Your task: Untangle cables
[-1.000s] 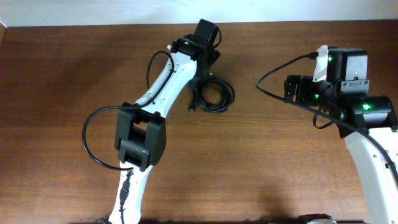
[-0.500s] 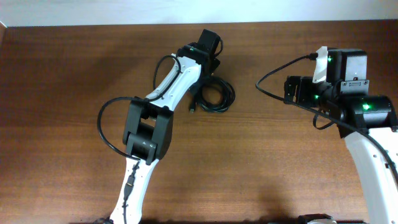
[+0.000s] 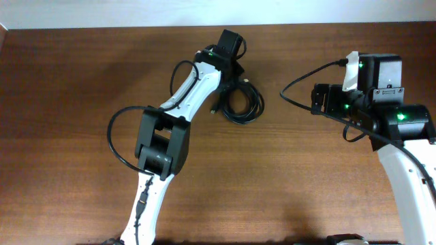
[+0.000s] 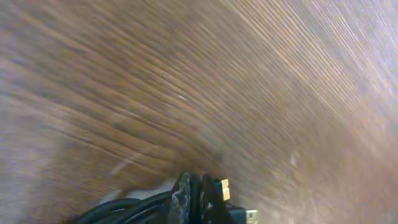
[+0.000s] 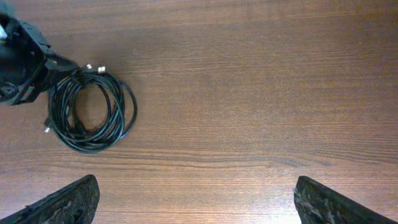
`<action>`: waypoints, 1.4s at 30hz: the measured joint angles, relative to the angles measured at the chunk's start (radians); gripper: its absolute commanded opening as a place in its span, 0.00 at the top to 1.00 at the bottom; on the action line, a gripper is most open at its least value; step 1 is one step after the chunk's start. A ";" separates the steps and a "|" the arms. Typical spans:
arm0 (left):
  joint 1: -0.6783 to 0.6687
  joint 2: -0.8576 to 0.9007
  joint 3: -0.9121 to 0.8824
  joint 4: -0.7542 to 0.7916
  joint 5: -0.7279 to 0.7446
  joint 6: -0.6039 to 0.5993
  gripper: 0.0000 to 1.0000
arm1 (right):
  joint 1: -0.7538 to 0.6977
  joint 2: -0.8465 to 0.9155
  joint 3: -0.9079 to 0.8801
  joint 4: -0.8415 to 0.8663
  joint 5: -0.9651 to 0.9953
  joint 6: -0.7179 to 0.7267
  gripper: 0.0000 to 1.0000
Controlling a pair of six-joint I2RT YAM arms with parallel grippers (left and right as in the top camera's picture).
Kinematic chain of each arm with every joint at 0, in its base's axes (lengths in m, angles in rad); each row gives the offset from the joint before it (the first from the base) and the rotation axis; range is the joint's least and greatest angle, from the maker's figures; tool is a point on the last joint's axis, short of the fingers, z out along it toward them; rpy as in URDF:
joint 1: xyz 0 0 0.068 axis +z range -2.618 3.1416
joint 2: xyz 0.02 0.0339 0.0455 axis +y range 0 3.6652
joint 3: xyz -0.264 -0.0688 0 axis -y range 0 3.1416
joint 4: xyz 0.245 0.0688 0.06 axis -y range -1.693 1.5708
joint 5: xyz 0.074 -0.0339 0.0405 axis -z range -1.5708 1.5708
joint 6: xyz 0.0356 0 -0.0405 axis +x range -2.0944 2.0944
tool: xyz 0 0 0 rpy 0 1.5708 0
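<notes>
The cables (image 3: 245, 105) lie as one coiled black bundle on the wooden table, just right of my left arm. My left gripper (image 3: 234, 73) is shut on the bundle's upper left edge. In the left wrist view, black cords (image 4: 124, 208) and gold plug tips (image 4: 225, 188) are pinched in the left gripper (image 4: 199, 200) at the bottom edge. The right wrist view shows the cables (image 5: 93, 115) at upper left with the left gripper (image 5: 22, 62) on them. My right gripper (image 5: 199, 205) is open and holds nothing, far right of the coil (image 3: 322, 99).
Thick black wires (image 3: 112, 139) loop off the left arm and the right arm (image 3: 300, 85). The table's far edge (image 3: 102, 27) runs along the top, by a pale wall.
My left gripper has shut on the coil's upper edge. The bundle has shifted slightly to the right. The right arm has stayed still.
</notes>
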 measured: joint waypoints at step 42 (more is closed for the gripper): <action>0.085 -0.370 0.660 -0.710 -0.114 0.597 1.00 | 0.513 0.262 0.002 0.603 -0.294 -0.479 0.01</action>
